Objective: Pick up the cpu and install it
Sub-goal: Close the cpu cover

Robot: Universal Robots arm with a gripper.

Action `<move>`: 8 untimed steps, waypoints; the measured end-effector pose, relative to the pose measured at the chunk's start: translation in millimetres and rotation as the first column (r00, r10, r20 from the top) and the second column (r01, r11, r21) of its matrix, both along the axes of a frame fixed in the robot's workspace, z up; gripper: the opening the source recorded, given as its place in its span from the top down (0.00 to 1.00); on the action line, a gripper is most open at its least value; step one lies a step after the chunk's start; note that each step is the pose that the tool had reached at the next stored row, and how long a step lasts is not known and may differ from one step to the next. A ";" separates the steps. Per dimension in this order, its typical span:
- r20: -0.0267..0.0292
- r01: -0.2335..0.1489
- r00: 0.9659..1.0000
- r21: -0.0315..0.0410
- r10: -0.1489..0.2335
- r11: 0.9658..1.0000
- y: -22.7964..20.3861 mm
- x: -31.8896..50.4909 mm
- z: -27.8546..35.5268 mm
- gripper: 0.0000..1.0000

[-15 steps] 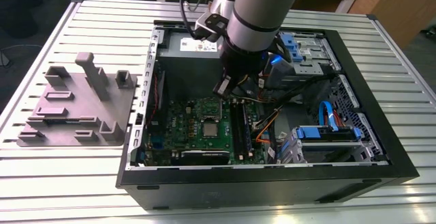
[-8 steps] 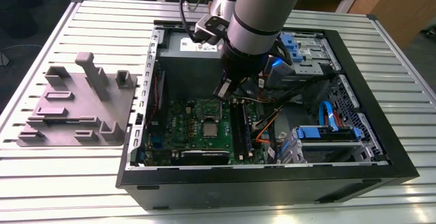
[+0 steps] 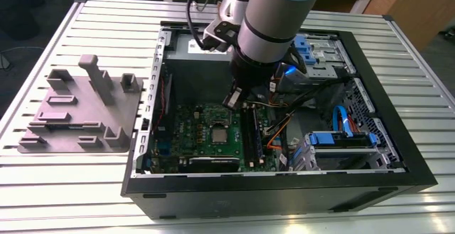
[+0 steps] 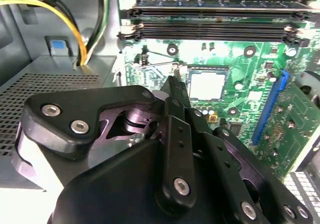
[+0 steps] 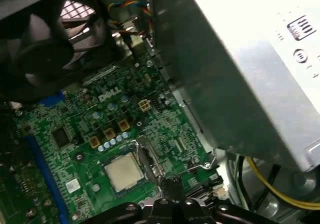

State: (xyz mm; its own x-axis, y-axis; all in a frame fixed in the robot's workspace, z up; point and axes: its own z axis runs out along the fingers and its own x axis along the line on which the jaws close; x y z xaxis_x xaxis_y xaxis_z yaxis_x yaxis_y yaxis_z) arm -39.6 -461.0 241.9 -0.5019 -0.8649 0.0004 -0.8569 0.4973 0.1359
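The cpu (image 3: 219,134) lay flat in its socket on the green motherboard (image 3: 186,132), seemingly installed already, while the gripper (image 4: 172,86) hovered just beside the socket, jaws pressed together on nothing, probably near the thin socket lever (image 5: 197,168).

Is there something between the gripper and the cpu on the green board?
Yes, the socket's raised metal load plate. The small square silver-topped cpu lies in its socket on the green motherboard, and the black gripper hangs just beside it, with the open load plate and the thin wire socket lever nearby.
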 end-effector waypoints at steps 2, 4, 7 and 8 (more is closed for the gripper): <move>0.000 0.000 1.000 0.000 0.000 1.000 -3.8 0.0 -0.3 0.90; 0.000 0.000 1.000 0.000 0.000 1.000 -8.3 0.0 -0.7 0.90; 0.000 -0.001 1.000 -0.001 0.001 1.000 -16.3 0.0 -1.2 0.90; 0.000 -0.001 1.000 -0.001 0.001 1.000 -18.9 0.0 -1.3 0.90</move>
